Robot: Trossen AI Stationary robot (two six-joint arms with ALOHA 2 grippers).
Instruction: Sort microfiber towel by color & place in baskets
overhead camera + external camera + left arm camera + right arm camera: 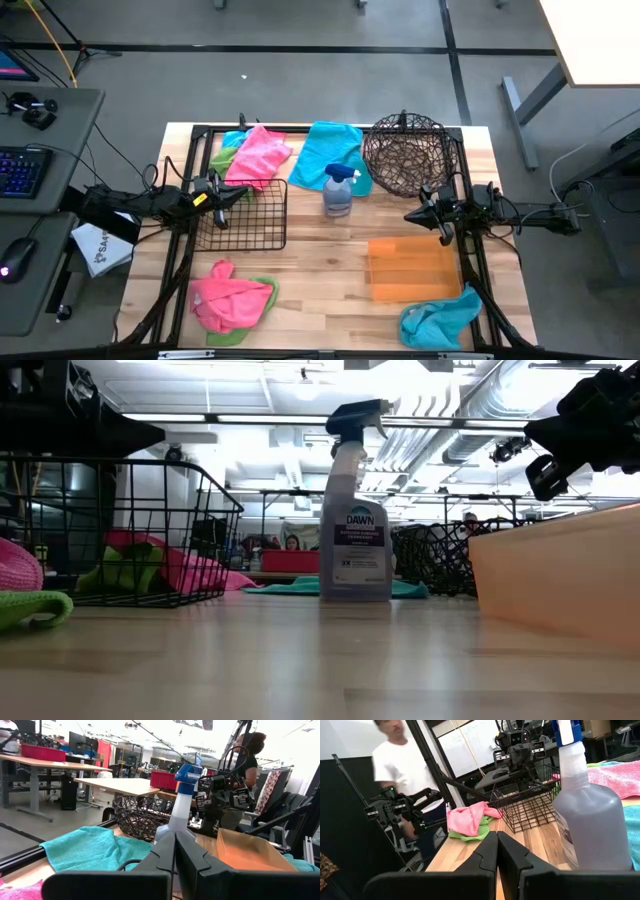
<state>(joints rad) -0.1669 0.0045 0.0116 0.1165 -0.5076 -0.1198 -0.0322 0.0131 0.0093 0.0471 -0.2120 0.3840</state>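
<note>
While both arms hover idle over the desk (320,255), the left end effector (228,195) sits closed and empty above the black wire-grid basket (262,225), and the right end effector (425,212) is closed too, between the woven-wire bowl basket (405,155) and the orange tray (412,268). Towels lie scattered: pink towel (258,153) and blue towel (330,150) at the far edge, a pink-and-green pile (232,298) and a blue one (440,320) nearer (spray bottle (338,190) mid-desk).
</note>
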